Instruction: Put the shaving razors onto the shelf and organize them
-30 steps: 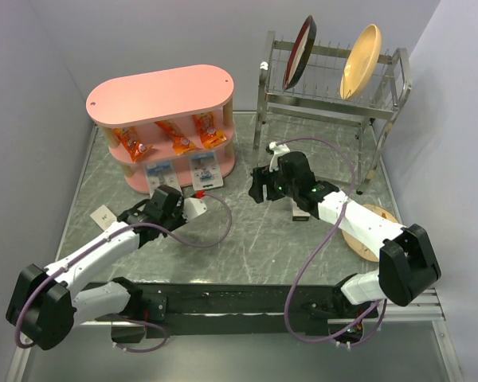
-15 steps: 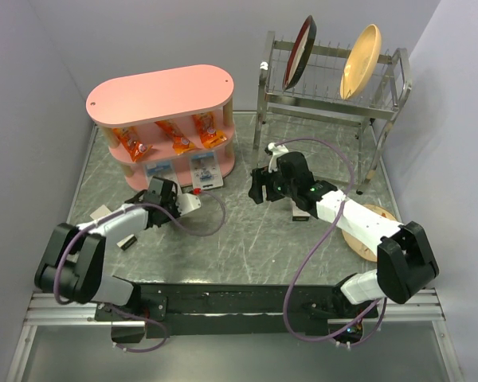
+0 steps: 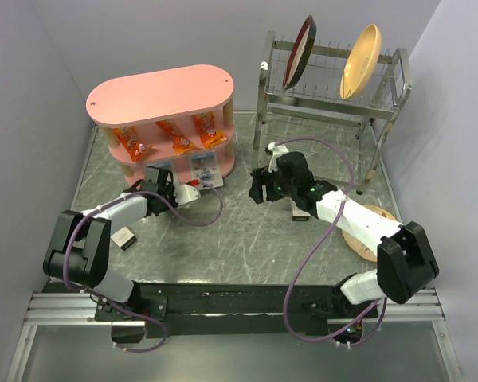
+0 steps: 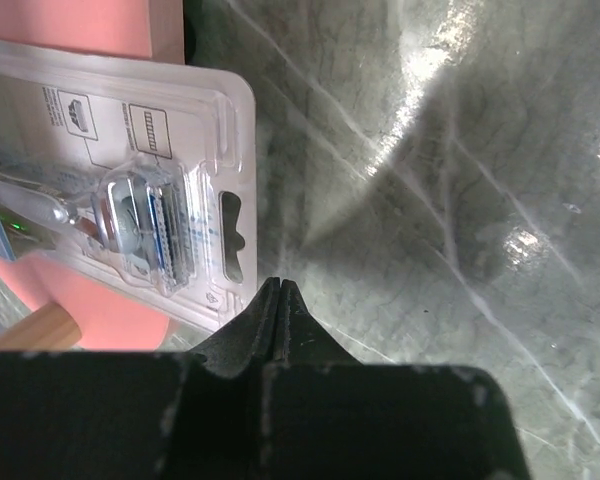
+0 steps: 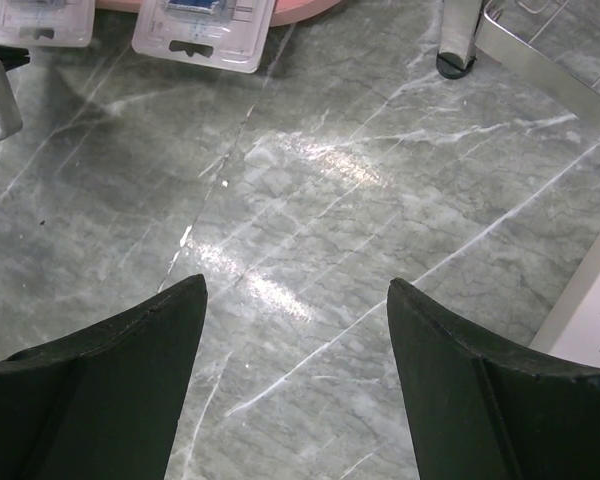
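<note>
Two shaving razors (image 3: 205, 168) in clear blister packs sit side by side at the lowest tier of the pink shelf (image 3: 163, 91), in the upper left of the overhead view, their hang-hole ends jutting past the pink edge over the grey marble table (image 3: 247, 239). Orange snack packets (image 3: 175, 135) line the middle tier above them. The left pincer (image 3: 159, 181) reaches in low at the left-hand pack. In the left wrist view its fingers are pressed together on nothing (image 4: 280, 295), their tips just beside the hang-hole end of the pack (image 4: 130, 210); whether they touch it cannot be told. That pack lies across the pink board (image 4: 80, 25), with a light wooden post (image 4: 30, 325) at the lower left of the frame. The right pincer (image 3: 259, 185) hangs at the centre of the overhead view, near the shelf's right end. In the right wrist view its fingers are spread wide over bare table (image 5: 295, 290), with both packs at the top left of the frame (image 5: 205, 30) and a white box (image 5: 590, 310) at the right edge. A metal dish rack (image 3: 334, 99) at upper right holds a dark plate (image 3: 299, 52) and a yellow plate (image 3: 360, 60).
</note>
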`<move>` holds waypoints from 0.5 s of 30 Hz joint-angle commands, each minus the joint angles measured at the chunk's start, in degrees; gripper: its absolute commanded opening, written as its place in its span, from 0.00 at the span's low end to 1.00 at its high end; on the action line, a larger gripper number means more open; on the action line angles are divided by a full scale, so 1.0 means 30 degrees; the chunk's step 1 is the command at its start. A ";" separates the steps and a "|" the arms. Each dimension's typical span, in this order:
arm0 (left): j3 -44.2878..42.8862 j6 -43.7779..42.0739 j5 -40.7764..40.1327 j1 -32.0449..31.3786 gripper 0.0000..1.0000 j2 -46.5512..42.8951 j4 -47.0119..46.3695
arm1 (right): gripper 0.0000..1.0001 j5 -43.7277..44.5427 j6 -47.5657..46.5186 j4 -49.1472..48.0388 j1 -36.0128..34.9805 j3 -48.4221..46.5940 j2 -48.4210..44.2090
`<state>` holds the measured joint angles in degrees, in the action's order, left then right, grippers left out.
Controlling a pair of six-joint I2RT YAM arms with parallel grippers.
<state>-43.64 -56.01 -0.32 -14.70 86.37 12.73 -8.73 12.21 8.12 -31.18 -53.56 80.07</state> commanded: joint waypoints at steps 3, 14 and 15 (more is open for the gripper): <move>0.1708 0.0886 0.0164 0.0007 0.01 -0.2272 -0.0462 | 0.80 0.0186 -0.0261 -0.0627 0.0198 -0.0017 -0.0383; -0.0014 0.2087 -0.1416 0.0211 0.01 0.0476 -0.2309 | 0.80 0.0039 -0.0202 -0.0714 0.0227 -0.0223 -0.0118; -0.0160 0.2058 -0.1882 0.0328 0.01 0.0768 -0.2426 | 0.79 0.0098 -0.0260 -0.0685 0.0198 -0.0107 -0.0206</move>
<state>-40.36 -52.05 -2.61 -14.68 86.17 9.37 -8.69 12.10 8.08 -30.87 -53.54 80.07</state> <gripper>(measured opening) 0.015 0.796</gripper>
